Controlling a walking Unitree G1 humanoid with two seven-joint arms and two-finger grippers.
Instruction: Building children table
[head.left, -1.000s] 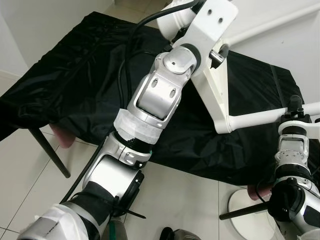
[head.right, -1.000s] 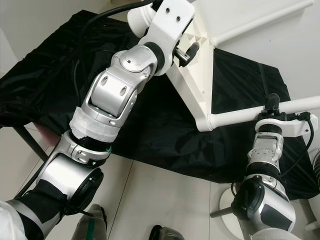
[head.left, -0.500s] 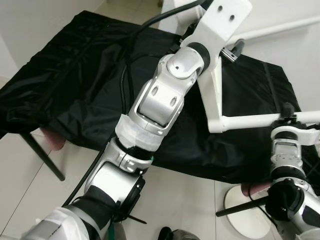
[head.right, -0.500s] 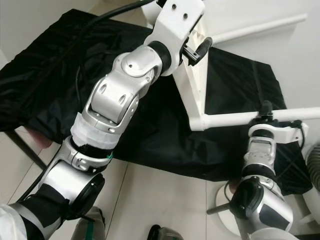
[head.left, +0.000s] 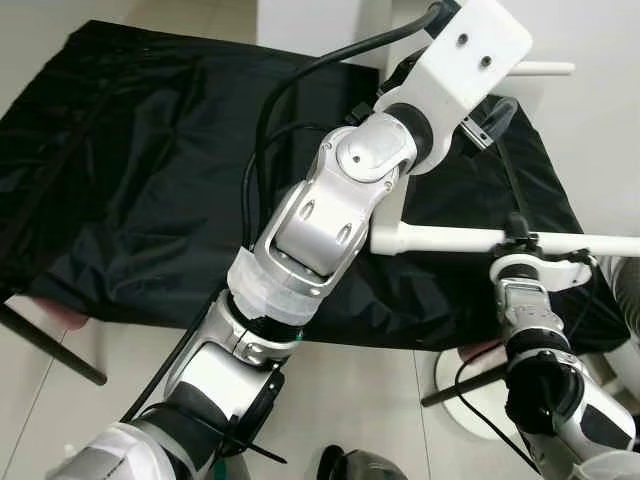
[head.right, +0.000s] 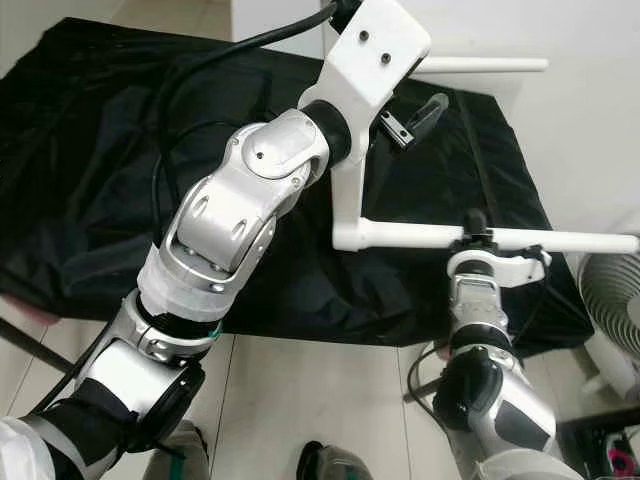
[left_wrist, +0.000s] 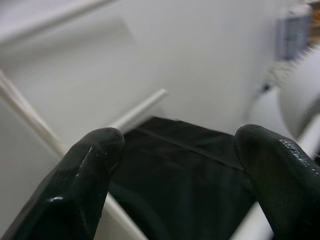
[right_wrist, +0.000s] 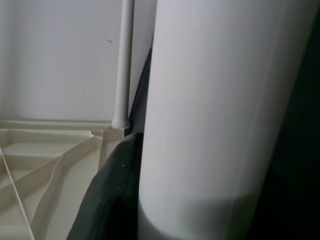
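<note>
The white children's table stands on edge over the black cloth, its top panel (head.right: 346, 190) seen edge-on. One white leg (head.right: 560, 241) sticks out level toward the right; my right gripper (head.right: 478, 234) is shut on it. In the right wrist view that leg (right_wrist: 220, 115) sits close against a black finger (right_wrist: 110, 200), with the ribbed underside (right_wrist: 45, 165) behind. A second leg (head.right: 480, 65) points right higher up. My left gripper (left_wrist: 187, 165) is raised beside the panel's upper edge, open, with only cloth and legs beyond its fingers (left_wrist: 95, 170).
A black cloth (head.left: 130, 170) drapes over the work surface with dark metal legs. A white round stand base (head.left: 460, 385) sits on the tiled floor near my right arm. A white fan (head.right: 612, 310) stands at the far right. A white wall is behind.
My view has shifted. The table has turned: its panel now stands edge-on and the held leg has gone from slanting to level. The left gripper has moved sideways beside the panel.
</note>
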